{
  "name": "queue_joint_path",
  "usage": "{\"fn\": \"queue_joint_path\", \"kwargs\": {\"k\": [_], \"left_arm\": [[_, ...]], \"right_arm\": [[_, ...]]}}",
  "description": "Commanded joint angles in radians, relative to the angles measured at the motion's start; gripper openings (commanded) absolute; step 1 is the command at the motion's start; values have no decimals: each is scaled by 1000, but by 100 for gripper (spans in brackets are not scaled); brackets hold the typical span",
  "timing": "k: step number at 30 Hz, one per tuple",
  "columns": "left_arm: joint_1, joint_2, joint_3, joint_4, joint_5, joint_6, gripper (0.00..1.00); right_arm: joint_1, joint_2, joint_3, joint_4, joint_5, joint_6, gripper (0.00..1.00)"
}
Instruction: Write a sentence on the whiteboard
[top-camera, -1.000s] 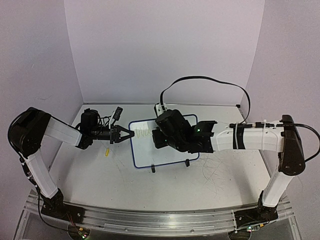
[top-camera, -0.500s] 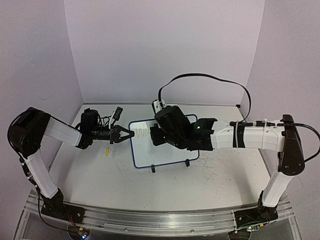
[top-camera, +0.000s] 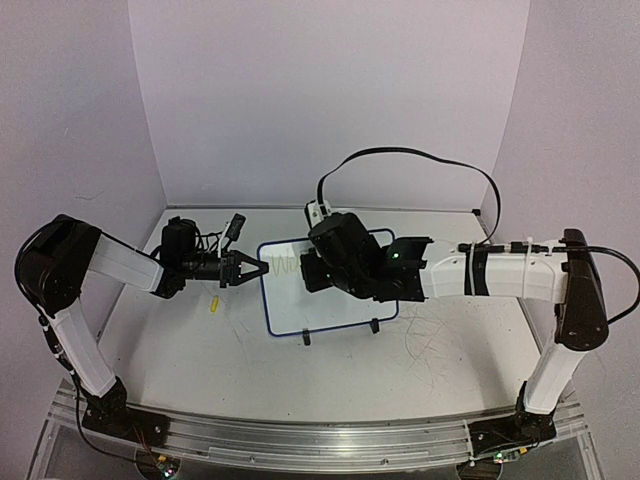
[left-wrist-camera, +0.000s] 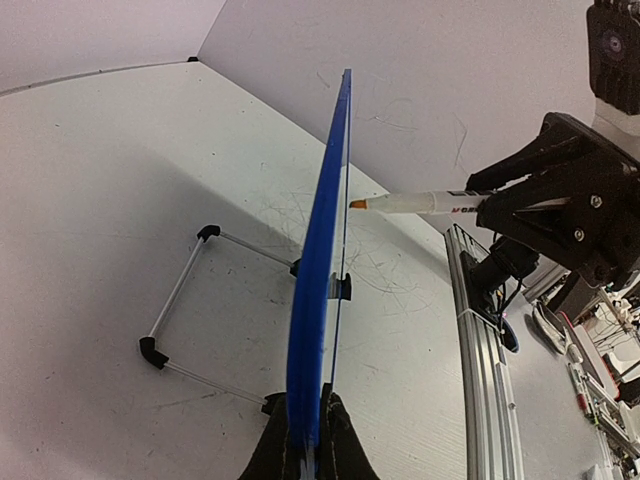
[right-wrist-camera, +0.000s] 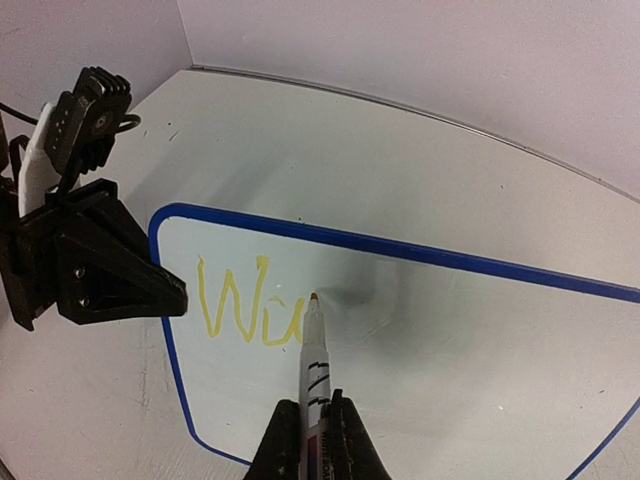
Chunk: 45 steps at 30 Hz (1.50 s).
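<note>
Whiteboard (top-camera: 335, 305) sits around the middle of the table (top-camera: 200, 360), between my two arms, its blue-framed face turned up toward the overhead camera and propped on a wire stand (left-wrist-camera: 180, 300) with black feet. My left gripper (left-wrist-camera: 305, 440) is clenched on the board's left edge, with the blue frame pinched between the two fingertips. My right gripper (right-wrist-camera: 310, 430) is clamped on a white marker (right-wrist-camera: 315, 365), which points away from the wrist toward the upper left part of the board. On that part I see the start of the sentence (right-wrist-camera: 245, 305) in yellow strokes: a W and a letter or two after it, hard to read. The marker's orange tip is just right of the last stroke, at or very near the surface; I cannot tell whether it touches. A small yellow piece (top-camera: 214, 306) lies on the table, just left of the board and below my left gripper in the overhead view.
</note>
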Motion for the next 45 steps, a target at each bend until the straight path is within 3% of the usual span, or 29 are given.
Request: {"fn": "queue_joint_path", "kwargs": {"k": [1, 21, 45], "left_arm": [[8, -7, 1, -69, -70, 58, 0], [8, -9, 2, -70, -68, 60, 0], [9, 0, 3, -72, -67, 62, 0]], "right_arm": [[-6, 15, 33, -9, 33, 26, 0], [-12, 44, 65, -20, 30, 19, 0], [-8, -2, -16, -77, 45, 113, 0]]}}
